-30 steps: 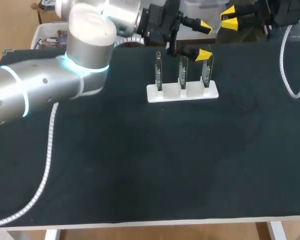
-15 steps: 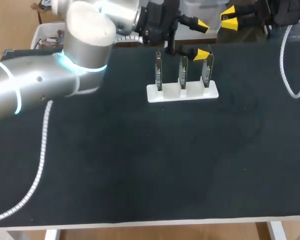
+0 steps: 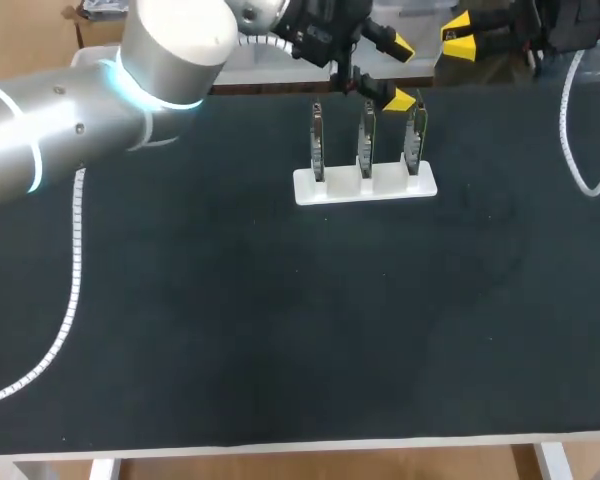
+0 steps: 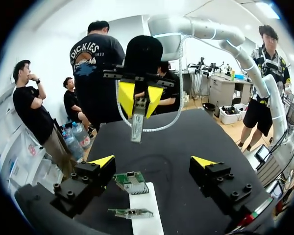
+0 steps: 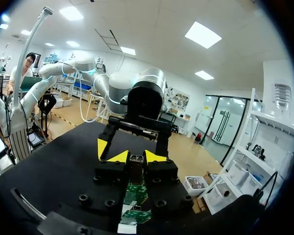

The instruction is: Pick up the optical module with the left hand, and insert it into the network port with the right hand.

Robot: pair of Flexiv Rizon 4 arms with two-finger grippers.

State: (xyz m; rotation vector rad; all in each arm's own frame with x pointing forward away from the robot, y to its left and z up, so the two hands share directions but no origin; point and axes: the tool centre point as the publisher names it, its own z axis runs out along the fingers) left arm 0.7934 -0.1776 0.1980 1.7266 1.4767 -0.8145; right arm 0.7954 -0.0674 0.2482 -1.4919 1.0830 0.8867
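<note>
Optical module (image 4: 136, 126): clamped between the yellow tips of our right gripper (image 4: 140, 102), one finger on each side. It hangs tip-down in the air over the table and touches nothing else. Our right wrist view agrees: the module is pinched between the two fingers, with green boards beneath it. In the head view the right gripper sits at the table's far edge, right of the holder and apart from it.

Left gripper (image 3: 398, 72): jaws wide apart, holding nothing. It hangs over the far side of the white holder (image 3: 365, 186), with its nearer yellow tip by the top of the right-hand board. In its wrist view the boards lie below, between the spread fingers.

Three green circuit boards (image 3: 366, 140) stand upright in a row in the holder.

Markings: any print on the module or boards is too small for us to read.

Delta vs 1 s ago: our left arm (image 3: 90, 110) has swung toward the far edge, with its elbow joint further back and the gripper drawn slightly back from the boards. Its white coiled cable (image 3: 72, 270) has shifted left with it. Right gripper, holder and boards are in the same place.

Surface: black table top (image 3: 280, 330), pale edge along the near side. A second white coiled cable (image 3: 578, 150) hangs in a loop from our right arm, above the table.
</note>
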